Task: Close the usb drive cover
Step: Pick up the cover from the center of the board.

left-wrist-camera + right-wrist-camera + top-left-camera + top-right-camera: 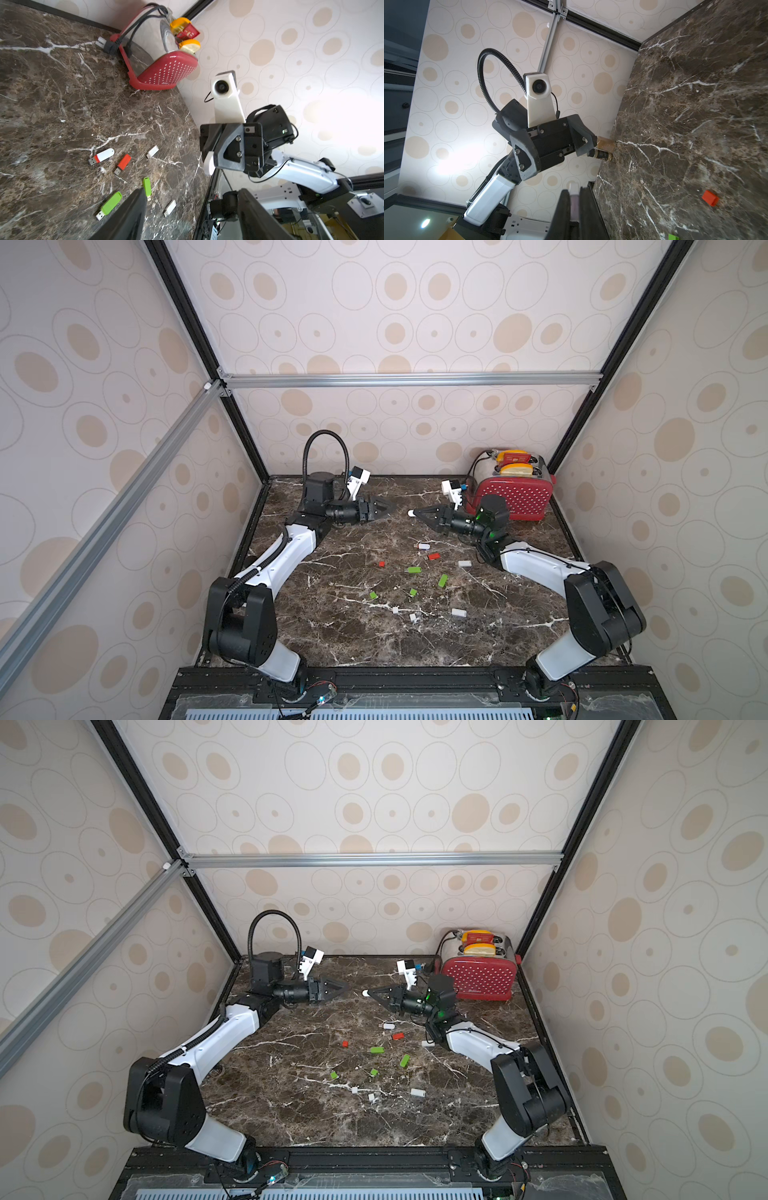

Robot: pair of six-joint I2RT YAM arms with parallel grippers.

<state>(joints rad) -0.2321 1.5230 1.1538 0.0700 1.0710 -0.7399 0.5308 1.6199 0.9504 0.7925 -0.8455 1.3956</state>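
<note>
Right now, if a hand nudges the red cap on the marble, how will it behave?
The red cap is blocky with flat faces, so it probably slides rather than rolls. It looks tiny and likely light, so on the glossy table it may skid away.

Enclosure walls (395, 302) on three sides, cream wallpaper with tan ovals and thin grey rings. Black corner posts (183, 310) run up both back corners; a silver aluminium rail (407, 379) crosses the back wall, a second rail (104, 526) slants along the left wall. Tabletop (332, 639) is dark brown marble with white veins, black trim at the edges. Red toaster (515, 497) with white dots sits in the back right corner against the wall, black cord (136, 26) looped behind it. Bright glare (353, 116) washes out the wallpaper in both wrist views
</note>
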